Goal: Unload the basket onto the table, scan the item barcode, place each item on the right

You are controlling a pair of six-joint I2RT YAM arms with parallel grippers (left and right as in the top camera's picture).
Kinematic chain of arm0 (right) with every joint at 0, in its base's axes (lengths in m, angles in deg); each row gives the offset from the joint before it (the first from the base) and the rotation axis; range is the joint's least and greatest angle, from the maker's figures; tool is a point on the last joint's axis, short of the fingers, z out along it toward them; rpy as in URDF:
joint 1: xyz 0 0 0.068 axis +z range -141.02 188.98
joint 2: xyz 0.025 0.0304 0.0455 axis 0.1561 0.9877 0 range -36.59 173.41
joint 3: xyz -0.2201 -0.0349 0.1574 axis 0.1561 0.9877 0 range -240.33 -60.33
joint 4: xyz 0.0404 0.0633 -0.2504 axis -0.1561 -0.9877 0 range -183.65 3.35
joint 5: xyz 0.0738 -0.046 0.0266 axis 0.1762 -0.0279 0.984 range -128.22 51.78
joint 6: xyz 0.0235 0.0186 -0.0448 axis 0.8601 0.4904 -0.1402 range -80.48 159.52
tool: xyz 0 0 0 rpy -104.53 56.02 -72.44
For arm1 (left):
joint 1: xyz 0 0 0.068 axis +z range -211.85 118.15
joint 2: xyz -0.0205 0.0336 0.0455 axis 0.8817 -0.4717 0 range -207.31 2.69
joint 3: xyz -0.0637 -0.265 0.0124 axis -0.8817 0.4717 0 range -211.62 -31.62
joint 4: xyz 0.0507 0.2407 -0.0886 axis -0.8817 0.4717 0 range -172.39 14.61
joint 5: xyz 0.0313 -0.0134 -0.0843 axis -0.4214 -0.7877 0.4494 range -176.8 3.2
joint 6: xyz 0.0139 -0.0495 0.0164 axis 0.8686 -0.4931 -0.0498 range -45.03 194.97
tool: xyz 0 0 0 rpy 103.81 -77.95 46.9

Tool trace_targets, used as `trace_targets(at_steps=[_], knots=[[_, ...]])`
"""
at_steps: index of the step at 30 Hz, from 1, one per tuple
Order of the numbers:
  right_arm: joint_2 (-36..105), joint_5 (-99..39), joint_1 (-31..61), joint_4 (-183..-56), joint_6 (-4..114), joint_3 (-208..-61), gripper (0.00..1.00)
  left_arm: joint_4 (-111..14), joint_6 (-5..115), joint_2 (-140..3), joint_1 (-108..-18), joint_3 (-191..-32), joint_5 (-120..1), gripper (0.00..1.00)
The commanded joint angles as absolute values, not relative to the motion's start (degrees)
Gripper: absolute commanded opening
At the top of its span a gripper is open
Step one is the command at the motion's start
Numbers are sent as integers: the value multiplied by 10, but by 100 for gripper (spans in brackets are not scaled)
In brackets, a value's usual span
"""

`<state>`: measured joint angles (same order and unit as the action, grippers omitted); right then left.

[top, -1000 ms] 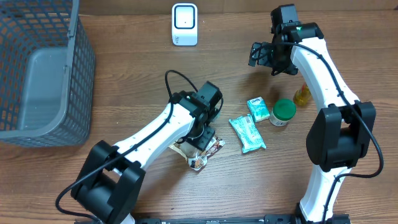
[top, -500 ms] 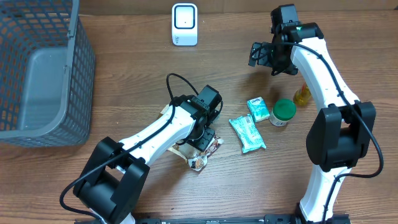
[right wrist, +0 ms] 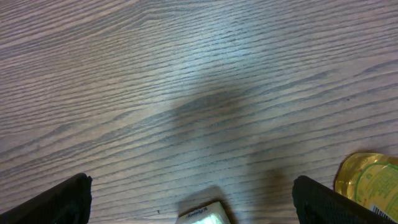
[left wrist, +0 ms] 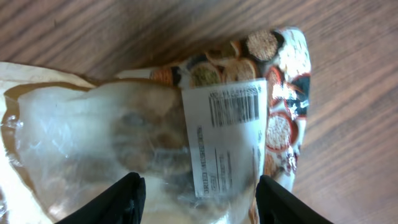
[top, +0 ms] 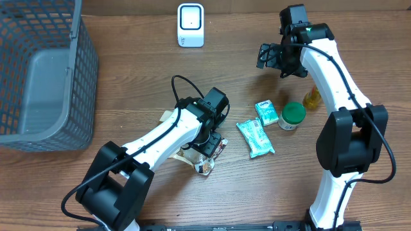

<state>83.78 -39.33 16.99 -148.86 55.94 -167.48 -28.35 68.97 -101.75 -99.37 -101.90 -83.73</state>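
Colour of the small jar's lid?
Green; the lid shows best in the overhead view.

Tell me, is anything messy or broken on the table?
Nothing is spilled or broken. Only the snack bag under the left gripper looks scruffy: its clear wrapper is crinkled, and it lies slanted on the table with its barcode sticker facing up.

The counter (right wrist: 186,74) is matt grained wood; the snack bag (left wrist: 87,137) is glossy crinkled plastic with a smooth white paper label (left wrist: 227,143)

White label (left wrist: 227,146) on snack pkt (left wrist: 106,137): barcode (left wrist: 234,107), print unreadable.
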Motion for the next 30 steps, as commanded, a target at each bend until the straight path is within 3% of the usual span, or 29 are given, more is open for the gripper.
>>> trace_targets(at_steps=[1, 9, 30], knots=[[822, -401, 171, -1487, 555, -1684, 100, -255, 686, -1026, -997, -1066, -823, 60], [822, -401, 171, -1487, 555, -1684, 100, -207, 680, -1027, -998, -1072, -823, 66], [822, -401, 171, -1487, 555, -1684, 100, -314, 646, -1030, -997, -987, -884, 62]])
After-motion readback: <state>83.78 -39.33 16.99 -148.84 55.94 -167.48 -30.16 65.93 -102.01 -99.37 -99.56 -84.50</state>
